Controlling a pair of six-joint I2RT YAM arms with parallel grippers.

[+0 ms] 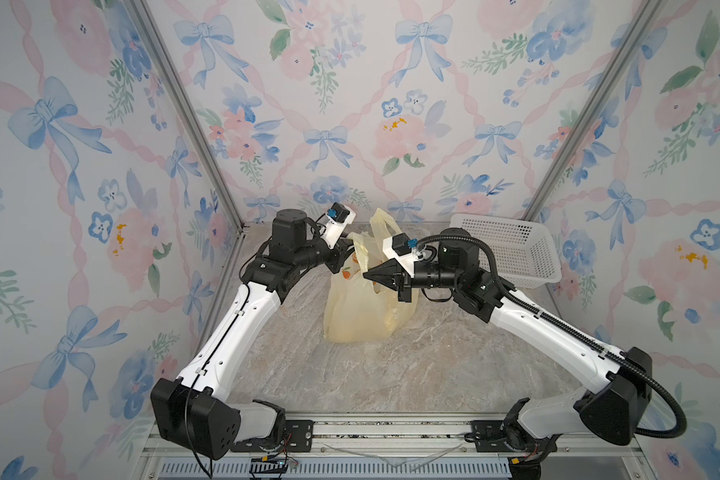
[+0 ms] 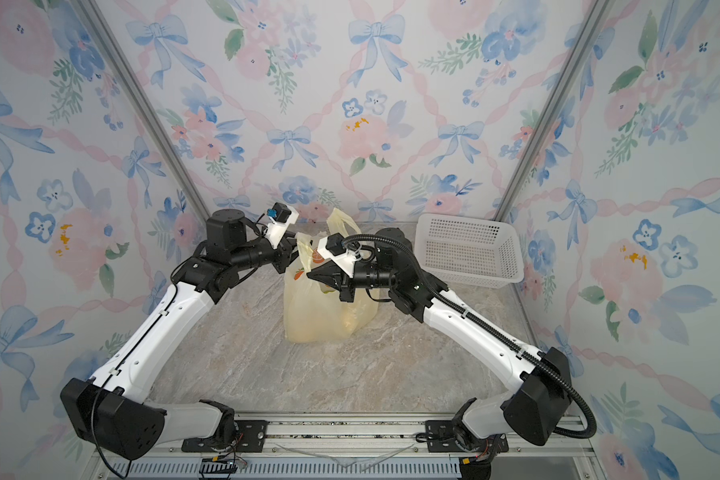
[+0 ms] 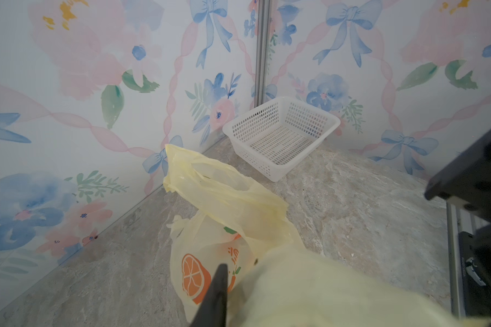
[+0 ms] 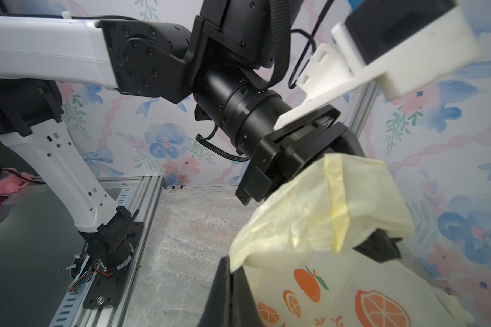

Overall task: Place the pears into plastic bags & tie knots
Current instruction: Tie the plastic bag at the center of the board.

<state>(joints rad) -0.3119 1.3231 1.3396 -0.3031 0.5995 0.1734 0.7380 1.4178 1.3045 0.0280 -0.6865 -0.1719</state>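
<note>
Nearest the lens, an aluminium rail [image 1: 391, 430] along the lower frame edge carries both arms. At centre the plastic bag [image 1: 362, 309] stands bulging on the marble-patterned desk [image 1: 391, 374]; pears are not discernible inside. Left end effector [image 4: 379, 247] is closing on handle film and right end effector [image 1: 368, 275] clamps it, apparently preparing the knot. Upper right: empty white basket [image 1: 512, 257]. Floral wallpaper walls [image 1: 350, 104] enclose the cell.
</note>
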